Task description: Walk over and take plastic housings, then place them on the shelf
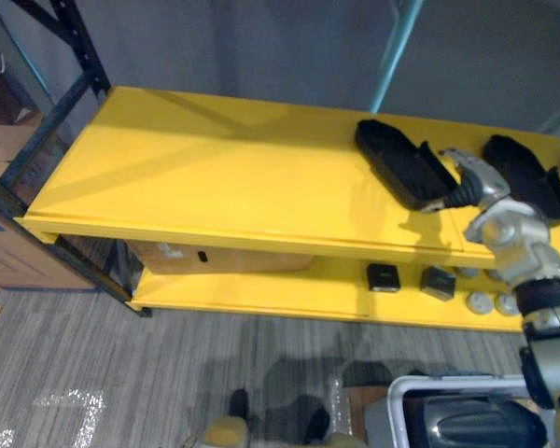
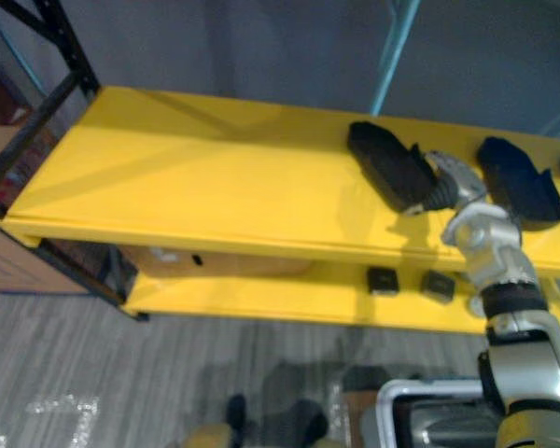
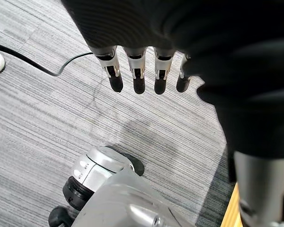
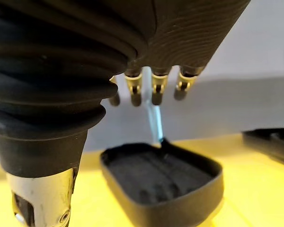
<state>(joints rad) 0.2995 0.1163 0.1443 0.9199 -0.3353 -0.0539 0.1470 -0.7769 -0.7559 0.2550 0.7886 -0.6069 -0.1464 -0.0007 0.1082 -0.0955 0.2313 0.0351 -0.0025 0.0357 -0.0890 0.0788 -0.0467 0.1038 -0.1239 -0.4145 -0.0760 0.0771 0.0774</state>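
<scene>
Shelf [image 1: 215, 168], upper level: three black housings, first housing [image 1: 401, 163] just left of the right robot hand [image 1: 469, 179], second housing [image 1: 527, 175] just right. Below the hand: two small black boxes [image 1: 384, 276]; well left, one cardboard box [image 1: 219, 257].

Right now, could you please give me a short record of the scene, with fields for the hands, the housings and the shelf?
right hand: open, fingers straight, over the near end of the first housing, holding nothing
left hand: open, hanging over the grey carpet
first housing: black, lying on the top shelf
second housing: same shelf, to the right
top shelf: yellow
lower shelf: yellow, carries small black blocks
</scene>
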